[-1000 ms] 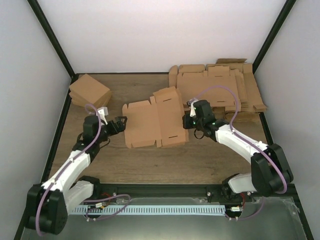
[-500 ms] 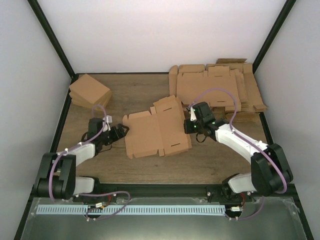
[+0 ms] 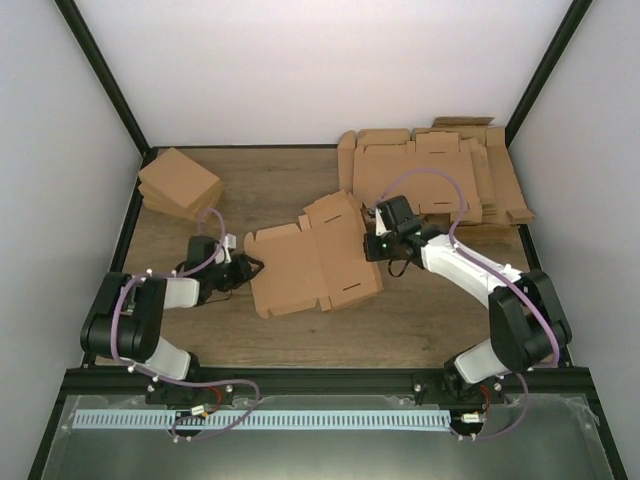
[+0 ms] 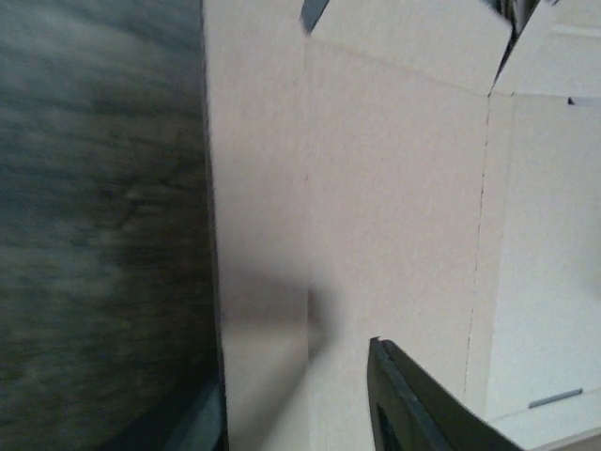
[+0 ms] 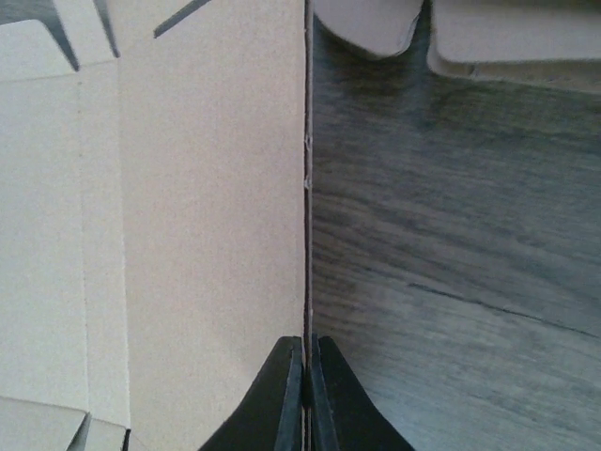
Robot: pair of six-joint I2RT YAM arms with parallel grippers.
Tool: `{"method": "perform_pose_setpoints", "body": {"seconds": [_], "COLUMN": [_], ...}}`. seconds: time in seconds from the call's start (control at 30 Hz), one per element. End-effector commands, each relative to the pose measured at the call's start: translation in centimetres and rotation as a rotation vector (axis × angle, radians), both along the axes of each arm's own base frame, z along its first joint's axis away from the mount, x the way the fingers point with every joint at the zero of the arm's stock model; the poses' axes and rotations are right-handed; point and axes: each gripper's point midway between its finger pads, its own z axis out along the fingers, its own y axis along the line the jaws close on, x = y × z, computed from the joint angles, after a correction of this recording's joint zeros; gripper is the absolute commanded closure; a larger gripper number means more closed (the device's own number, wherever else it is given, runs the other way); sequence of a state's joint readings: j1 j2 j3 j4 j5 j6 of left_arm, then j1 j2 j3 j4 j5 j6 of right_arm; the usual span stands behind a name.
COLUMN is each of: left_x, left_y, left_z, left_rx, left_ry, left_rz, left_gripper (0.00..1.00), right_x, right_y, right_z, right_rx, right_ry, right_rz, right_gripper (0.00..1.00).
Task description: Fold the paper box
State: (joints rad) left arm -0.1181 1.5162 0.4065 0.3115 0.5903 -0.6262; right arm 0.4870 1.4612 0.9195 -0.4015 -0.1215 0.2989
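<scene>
**A:** Where's the paper box [image 3: 315, 262] sitting?

**B:** It's lying open and flat mid-worktop [image 3: 300, 325]. Over the last 1 s it's been sliding slightly toward 6 o'clock and rotating a little.

**A:** What's driving that?

**B:** The right tool [image 5: 307, 399] is pinching the box's 3 o'clock edge, jaws fully closed on the sheet. It looks like it's dragging the box.

**A:** Left side?

**B:** The left arm is dropping from a raised pose to lying low along the worktop. The left tool [image 3: 246, 268] is now sitting at the box's 9 o'clock flap. Its jaws are apart with the flap edge running between the 2 fingers, and it's gripping nothing yet.

**A:** Meaning?

**B:** I'm reading it as setup finishing. Both edges are getting covered, but I'm not seeing any wall standing up. Folding proper is still waiting on the left side closing.

**A:** Clutter?

**B:** The sheet stack [image 3: 440, 180] at 1 o'clock is sitting near the right tool. The pile of small boxes [image 3: 178, 182] at 10 o'clock is sitting well apart.
</scene>
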Motion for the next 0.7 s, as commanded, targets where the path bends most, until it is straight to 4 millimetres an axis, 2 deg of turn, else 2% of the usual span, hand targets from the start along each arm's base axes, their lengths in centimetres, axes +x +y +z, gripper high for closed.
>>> {"method": "perform_pose_setpoints", "body": {"seconds": [0.0,0.23,0.43,0.47,0.53,0.67], "left_x": [-0.9,-3.5,-6.2,-6.5,-6.8,-6.4], "left_y": [-1.7,-3.6,-5.9,-5.8,-4.7,-1.2], "left_z": [-0.1,0.8,1.9,1.9,1.9,4.0], "left_rx": [-0.012,-0.006,0.022,0.037,0.108,0.263], "left_ry": [0.006,-0.002,-0.013,-0.011,-0.006,-0.055], "left_rz": [-0.054,-0.072,-0.115,-0.115,-0.085,0.035], "left_gripper": [0.65,0.87,0.88,0.86,0.74,0.35], "right_x": [2.2,4.7,6.6,6.9,7.3,8.1], "right_y": [-0.1,0.6,3.4,3.9,4.9,5.3], "right_z": [1.8,4.2,6.3,6.5,6.8,7.8], "right_rx": [-0.066,-0.183,-0.382,-0.397,-0.414,-0.437], "right_ry": [-0.056,-0.16,-0.334,-0.349,-0.373,-0.411], "right_rz": [-0.03,-0.054,-0.029,-0.02,0.007,0.012], "right_gripper": [0.97,0.96,0.99,0.99,0.99,0.99]}}
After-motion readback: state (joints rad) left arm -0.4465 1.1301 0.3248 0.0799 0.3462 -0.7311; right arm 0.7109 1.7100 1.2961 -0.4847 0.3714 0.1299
